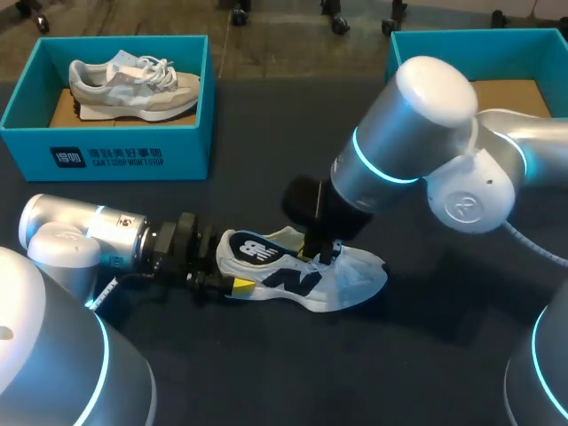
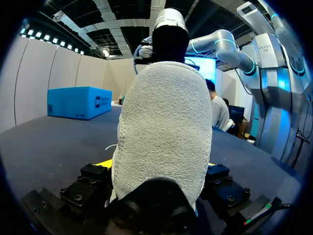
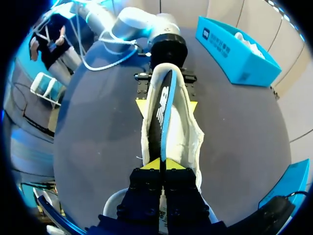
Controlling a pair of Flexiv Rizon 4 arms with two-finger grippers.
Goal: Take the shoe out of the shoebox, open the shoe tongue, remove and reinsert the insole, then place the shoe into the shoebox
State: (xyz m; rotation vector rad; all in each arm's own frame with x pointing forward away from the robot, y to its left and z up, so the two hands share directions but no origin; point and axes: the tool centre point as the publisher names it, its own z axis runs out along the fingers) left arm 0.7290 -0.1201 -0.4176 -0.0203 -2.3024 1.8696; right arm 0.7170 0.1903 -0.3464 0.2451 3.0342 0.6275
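Dark insole (image 1: 251, 251) stands on edge, half out of the white sneaker (image 1: 355, 277), pinched at midfoot by the right gripper (image 3: 160, 165). The sneaker lies on the table (image 1: 444, 355) with heel at 9 o'clock and toe at 3, its heel clamped by the left gripper (image 3: 166, 105).

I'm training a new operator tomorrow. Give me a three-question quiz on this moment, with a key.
1. True or false: the white shoe is inside the left shoebox.
2. Which tool grips the shoe's heel? A) left tool B) right tool C) neither
3. Fill in: the right tool is shut on the dark ____ rising from the shoe.
Key: 1 false, it rests on the table; the left shoebox holds a grey sneaker. 2 A. 3 insole.
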